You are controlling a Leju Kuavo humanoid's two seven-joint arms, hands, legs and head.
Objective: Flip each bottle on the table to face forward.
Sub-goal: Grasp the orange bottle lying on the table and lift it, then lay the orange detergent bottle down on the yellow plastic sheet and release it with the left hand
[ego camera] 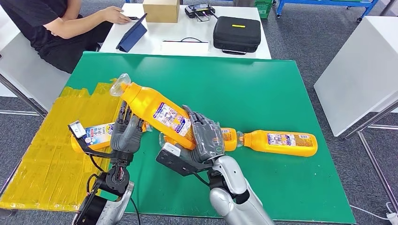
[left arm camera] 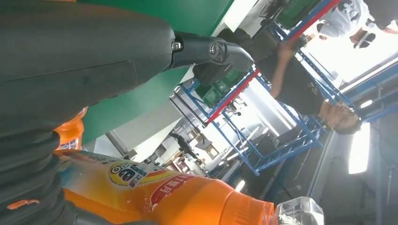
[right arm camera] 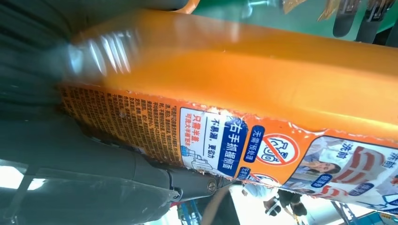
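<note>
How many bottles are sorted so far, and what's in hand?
None clearly finished. The right hand holds one bottle lifted and tilted, mid-flip. The left hand is raised above a second bottle on the yellow tape. A third bottle lies untouched on the green mat.

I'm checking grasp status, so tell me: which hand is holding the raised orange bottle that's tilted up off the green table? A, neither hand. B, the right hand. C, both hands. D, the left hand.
B: the right hand wraps the lower body of the raised orange bottle, while the left hand sits beside it over another bottle lying on the table.
</note>
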